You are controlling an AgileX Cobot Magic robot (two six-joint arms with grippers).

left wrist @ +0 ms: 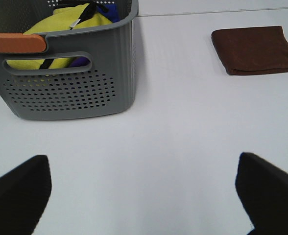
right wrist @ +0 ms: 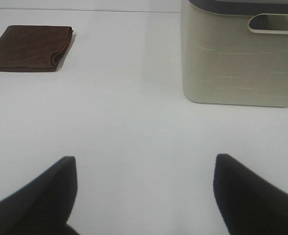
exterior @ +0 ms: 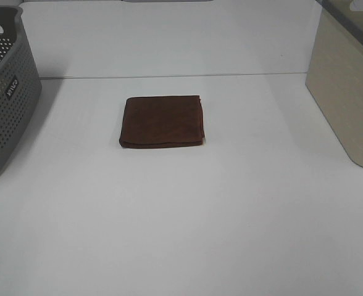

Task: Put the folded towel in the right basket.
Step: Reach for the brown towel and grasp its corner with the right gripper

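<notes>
A brown folded towel (exterior: 163, 121) lies flat in the middle of the white table. It also shows in the left wrist view (left wrist: 255, 49) and the right wrist view (right wrist: 30, 47). The beige right basket (exterior: 348, 83) stands at the table's right edge and shows in the right wrist view (right wrist: 241, 56). Neither gripper shows in the high view. My left gripper (left wrist: 144, 193) is open and empty, well short of the towel. My right gripper (right wrist: 145, 191) is open and empty, between the towel and the beige basket but nearer the camera.
A grey perforated basket (exterior: 4, 92) stands at the left edge; in the left wrist view (left wrist: 70, 63) it holds yellow and blue cloth. The table's far edge runs behind the towel.
</notes>
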